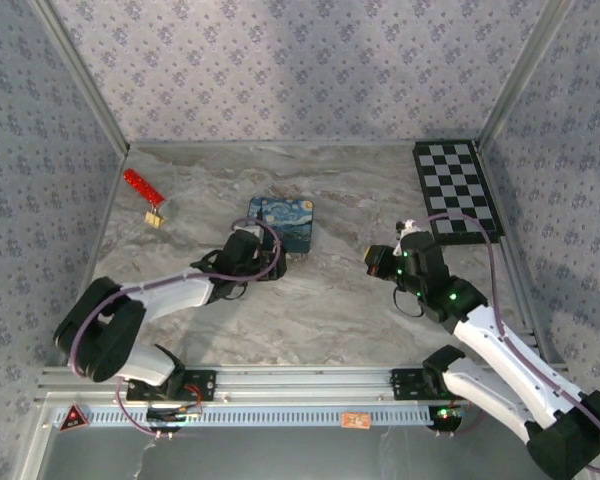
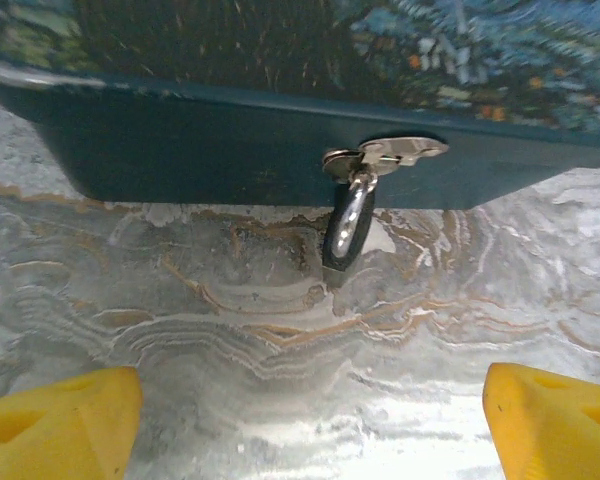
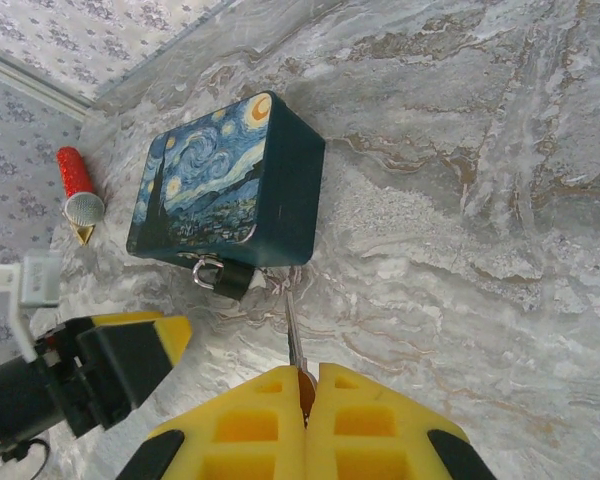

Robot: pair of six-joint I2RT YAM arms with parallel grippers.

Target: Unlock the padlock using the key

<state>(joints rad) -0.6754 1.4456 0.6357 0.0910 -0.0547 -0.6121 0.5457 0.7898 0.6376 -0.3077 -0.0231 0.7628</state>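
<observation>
Pinches key (image 3: pixel 292 335) in right claw (image 3: pixel 308 385), apart from padlock (image 3: pixel 223 276) on the blue box (image 3: pixel 230 180). Faces it with left claw (image 2: pixel 310 420) spread. Not yet inserted or turned.

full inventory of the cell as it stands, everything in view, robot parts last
table: 1, grey marble, under everything
painted box: 1, blue, Starry Night print, mid-table
padlock: 1, dark, silver shackle, hanging on the box's hasp
key: 1, silver, pinched in right gripper, blade toward the padlock
microphone: 1, red, far left of table
gold piece: 1, gold, joined to microphone's near end
checkerboard: 1, black-white, far right corner
left gripper: 1, yellow, open, facing the padlock
right gripper: 1, yellow, shut on key
</observation>
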